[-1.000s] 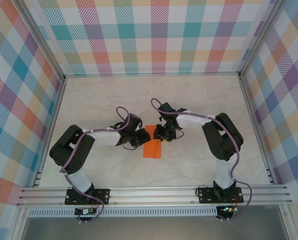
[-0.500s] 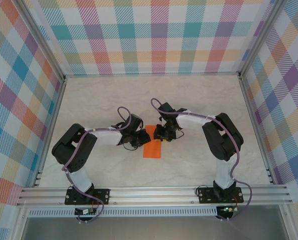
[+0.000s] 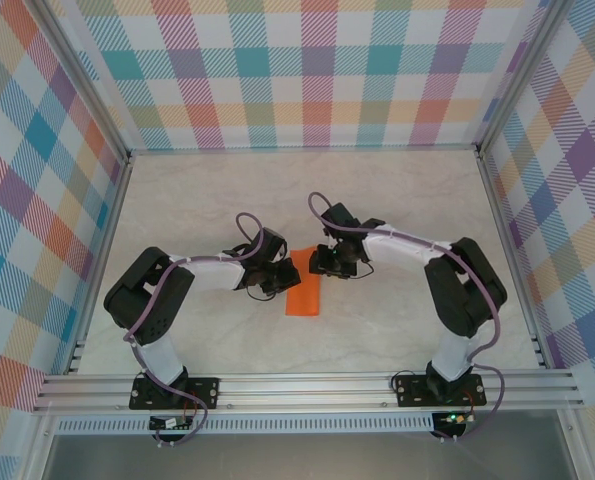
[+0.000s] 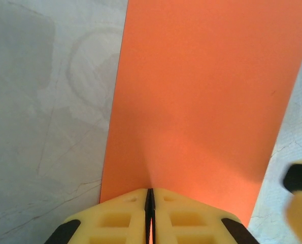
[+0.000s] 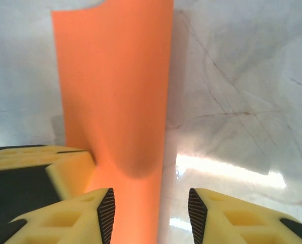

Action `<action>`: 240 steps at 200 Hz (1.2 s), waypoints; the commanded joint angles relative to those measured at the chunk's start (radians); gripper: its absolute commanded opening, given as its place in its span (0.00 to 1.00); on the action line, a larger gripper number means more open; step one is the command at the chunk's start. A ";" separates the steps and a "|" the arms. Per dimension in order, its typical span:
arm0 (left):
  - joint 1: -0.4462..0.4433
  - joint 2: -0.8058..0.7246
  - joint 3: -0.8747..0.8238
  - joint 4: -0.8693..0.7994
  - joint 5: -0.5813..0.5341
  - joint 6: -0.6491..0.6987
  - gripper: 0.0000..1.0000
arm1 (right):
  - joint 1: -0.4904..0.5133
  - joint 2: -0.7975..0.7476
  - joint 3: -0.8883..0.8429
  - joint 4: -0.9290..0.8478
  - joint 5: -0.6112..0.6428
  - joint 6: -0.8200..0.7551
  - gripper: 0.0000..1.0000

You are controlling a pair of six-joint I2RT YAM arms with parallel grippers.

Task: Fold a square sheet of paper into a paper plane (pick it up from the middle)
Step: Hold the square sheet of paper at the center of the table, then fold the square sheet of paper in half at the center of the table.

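The square sheet of paper (image 3: 305, 292) is bright orange and lies as a narrow rectangle on the table between the two arms. My left gripper (image 3: 285, 275) is at its left long edge. In the left wrist view its yellow jaws (image 4: 149, 190) are pressed together on the paper (image 4: 201, 91), which rises in a soft ridge toward them. My right gripper (image 3: 320, 265) sits at the sheet's right long edge. Its jaws (image 5: 151, 203) stand apart, with the paper's (image 5: 115, 86) long edge running between them and nothing pinched. A left finger (image 5: 39, 162) shows beside the sheet.
The pale marble tabletop (image 3: 397, 200) spreads around the sheet. Aluminium rails (image 3: 307, 385) run along the near edge and up both sides, and checkered walls (image 3: 307, 70) close in the back, left and right.
My right gripper's jaws have opened wider and its arm has swung a little to the right. The left gripper has squeezed slightly tighter on the sheet.
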 commanded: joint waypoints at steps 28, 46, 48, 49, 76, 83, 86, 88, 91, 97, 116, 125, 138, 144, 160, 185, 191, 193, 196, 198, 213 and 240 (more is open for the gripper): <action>-0.014 0.046 -0.008 -0.079 -0.042 0.012 0.11 | -0.003 -0.041 -0.056 0.124 -0.129 0.004 0.32; -0.014 0.046 -0.008 -0.080 -0.042 0.013 0.10 | -0.003 -0.013 -0.067 0.161 -0.189 0.005 0.30; -0.014 0.046 -0.008 -0.080 -0.042 0.012 0.10 | -0.003 -0.011 -0.067 0.162 -0.193 0.006 0.29; -0.014 0.047 -0.008 -0.079 -0.042 0.012 0.10 | -0.003 -0.010 -0.068 0.163 -0.194 0.006 0.29; -0.015 0.046 -0.006 -0.081 -0.044 0.011 0.10 | -0.003 0.022 -0.077 0.176 -0.226 0.006 0.27; -0.015 0.046 -0.005 -0.081 -0.045 0.011 0.10 | -0.003 0.027 -0.079 0.176 -0.228 0.006 0.27; -0.015 0.046 -0.005 -0.082 -0.045 0.011 0.10 | -0.003 0.029 -0.080 0.175 -0.227 0.005 0.27; -0.015 0.046 -0.005 -0.082 -0.045 0.012 0.10 | -0.003 0.031 -0.079 0.172 -0.226 0.006 0.27; -0.015 0.046 -0.005 -0.082 -0.045 0.012 0.10 | -0.003 0.035 -0.080 0.171 -0.224 0.004 0.27; -0.015 0.046 -0.004 -0.084 -0.045 0.012 0.10 | -0.003 0.039 -0.081 0.168 -0.219 0.004 0.26; -0.017 0.045 -0.002 -0.085 -0.049 0.009 0.10 | -0.003 0.055 -0.081 0.146 -0.188 0.008 0.26; -0.017 0.044 -0.003 -0.087 -0.051 0.010 0.10 | -0.003 0.062 -0.084 0.143 -0.172 0.009 0.26; -0.017 0.045 0.001 -0.090 -0.056 0.010 0.10 | -0.003 0.067 -0.089 0.141 -0.154 0.009 0.26; -0.017 0.044 0.000 -0.092 -0.057 0.010 0.10 | -0.003 0.068 -0.090 0.140 -0.149 0.012 0.26; -0.017 0.043 0.003 -0.095 -0.062 0.011 0.10 | -0.003 0.071 -0.096 0.147 -0.140 0.019 0.26; -0.017 0.042 0.006 -0.101 -0.068 0.012 0.10 | -0.002 0.073 -0.101 0.152 -0.132 0.025 0.26; -0.017 0.044 0.007 -0.102 -0.070 0.011 0.10 | -0.003 0.075 -0.101 0.151 -0.132 0.025 0.26; -0.016 0.043 0.007 -0.102 -0.070 0.011 0.10 | -0.003 0.075 -0.101 0.152 -0.131 0.026 0.26; -0.016 0.043 0.008 -0.102 -0.069 0.013 0.10 | -0.003 0.075 -0.101 0.151 -0.129 0.027 0.26; -0.016 0.042 0.008 -0.102 -0.069 0.013 0.10 | -0.003 0.075 -0.101 0.151 -0.128 0.028 0.26; -0.017 0.041 0.009 -0.103 -0.070 0.015 0.10 | -0.003 0.076 -0.103 0.152 -0.126 0.029 0.26; -0.017 0.038 0.012 -0.105 -0.071 0.016 0.10 | -0.003 0.075 -0.104 0.150 -0.122 0.030 0.27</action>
